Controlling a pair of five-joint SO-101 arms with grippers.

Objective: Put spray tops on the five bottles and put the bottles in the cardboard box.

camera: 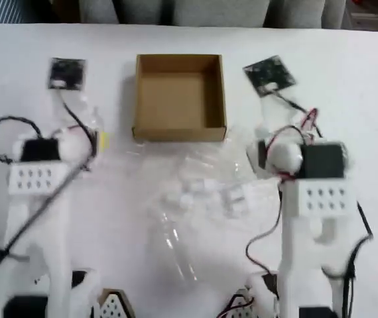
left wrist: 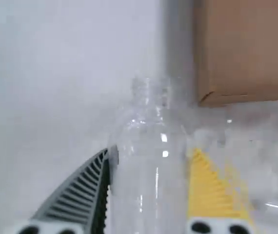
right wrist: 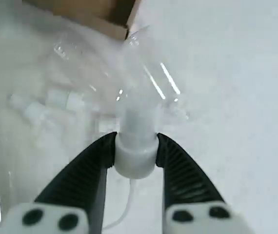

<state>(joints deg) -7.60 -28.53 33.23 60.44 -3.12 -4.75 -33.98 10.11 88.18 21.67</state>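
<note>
Beside the left wall of the cardboard box (camera: 179, 134), the left gripper (left wrist: 151, 161) is closed on a clear bottle (left wrist: 151, 117), with its grey and yellow fingers against the bottle's sides and the neck bare and open. Off the box's right corner, the right gripper (right wrist: 135, 141) pinches a white spray top (right wrist: 135, 163) by its collar, a thin tube trailing from it. Between the arms, in front of the box, a heap (camera: 202, 192) of more clear bottles and white tops lies on the worktop (camera: 348, 79). The box holds nothing, so I judge this to be the capping of the first bottle, with none packed yet. The next move calls for bringing the two grippers together and lining the tube up with the narrow neck. The tube then has to go in straight and the collar be seated with a push or twist while the bottle is held firm. The smooth plastic may slip in the grip.
</note>
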